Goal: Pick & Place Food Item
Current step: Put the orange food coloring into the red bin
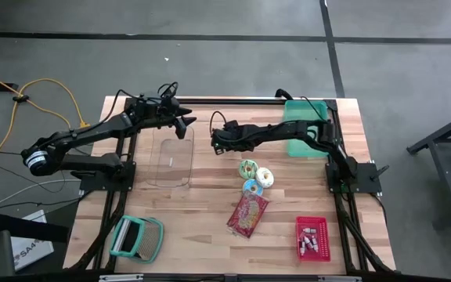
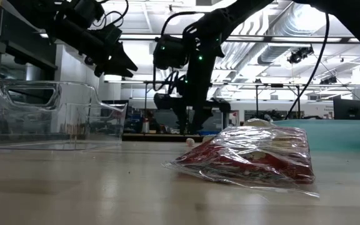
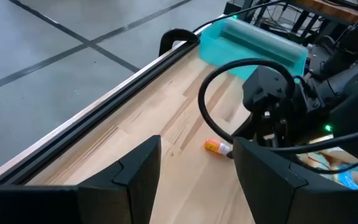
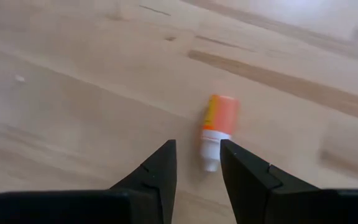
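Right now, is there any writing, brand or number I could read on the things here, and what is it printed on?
"SA4": on a white box on the floor by the table's left edge; the rest is cut off.
Red snack bag: print too blurred to read.
Small orange tube: label too blurred to read.
Toy donuts: any markings too small to read.
Nothing else legible.

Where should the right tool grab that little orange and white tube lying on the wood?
Grip the orange and white tube across its wider orange body, coming straight down from above. It lies flat on the table, so its long sides are free, and the right tool hovers open right by its white end.
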Robot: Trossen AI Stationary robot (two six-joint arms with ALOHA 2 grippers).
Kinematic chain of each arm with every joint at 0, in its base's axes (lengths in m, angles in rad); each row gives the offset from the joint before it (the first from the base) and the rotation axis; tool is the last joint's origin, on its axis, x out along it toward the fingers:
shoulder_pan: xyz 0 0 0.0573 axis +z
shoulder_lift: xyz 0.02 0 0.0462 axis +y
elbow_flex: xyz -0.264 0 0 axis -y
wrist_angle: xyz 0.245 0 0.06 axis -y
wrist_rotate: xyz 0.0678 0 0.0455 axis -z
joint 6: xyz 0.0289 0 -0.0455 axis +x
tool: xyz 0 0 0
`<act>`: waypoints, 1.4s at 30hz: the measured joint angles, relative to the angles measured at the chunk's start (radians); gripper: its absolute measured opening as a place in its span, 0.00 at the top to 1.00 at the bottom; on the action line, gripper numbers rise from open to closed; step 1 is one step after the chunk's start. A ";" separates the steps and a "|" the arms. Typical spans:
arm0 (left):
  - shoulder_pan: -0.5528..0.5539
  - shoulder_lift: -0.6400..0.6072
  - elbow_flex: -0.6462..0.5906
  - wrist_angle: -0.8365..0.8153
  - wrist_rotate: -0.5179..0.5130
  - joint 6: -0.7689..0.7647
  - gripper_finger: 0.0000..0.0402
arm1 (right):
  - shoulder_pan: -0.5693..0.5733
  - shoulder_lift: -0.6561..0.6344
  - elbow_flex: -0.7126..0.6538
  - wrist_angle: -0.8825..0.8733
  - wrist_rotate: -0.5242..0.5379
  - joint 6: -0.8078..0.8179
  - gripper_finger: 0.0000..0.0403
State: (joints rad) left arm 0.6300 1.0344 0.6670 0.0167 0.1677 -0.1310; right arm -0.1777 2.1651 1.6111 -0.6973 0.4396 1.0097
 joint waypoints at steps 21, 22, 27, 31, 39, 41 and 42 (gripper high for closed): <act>0.000 0.000 0.000 0.000 0.000 0.001 0.52 | 0.000 0.004 0.000 -0.010 0.060 0.078 0.72; 0.000 0.000 0.000 0.001 0.000 0.001 0.52 | 0.000 0.004 0.000 -0.010 0.060 0.078 0.72; 0.000 0.000 0.000 0.000 0.000 0.001 0.52 | 0.000 0.004 -0.001 -0.010 0.060 0.075 0.72; 0.000 0.000 0.000 0.000 0.000 0.002 0.52 | 0.000 0.004 -0.001 -0.010 0.063 0.075 0.71; 0.000 0.000 0.000 0.000 0.000 0.003 0.52 | 0.004 0.004 -0.001 -0.010 0.104 0.069 0.61; 0.000 0.000 0.000 0.000 0.000 0.003 0.52 | 0.007 0.004 -0.001 -0.010 0.115 0.069 0.59; 0.000 0.000 0.000 0.000 0.000 0.003 0.52 | 0.007 0.004 -0.001 -0.010 0.121 0.070 0.59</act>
State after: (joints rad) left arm 0.6300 1.0344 0.6670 0.0171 0.1677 -0.1284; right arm -0.1705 2.1693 1.6096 -0.7071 0.5603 1.0798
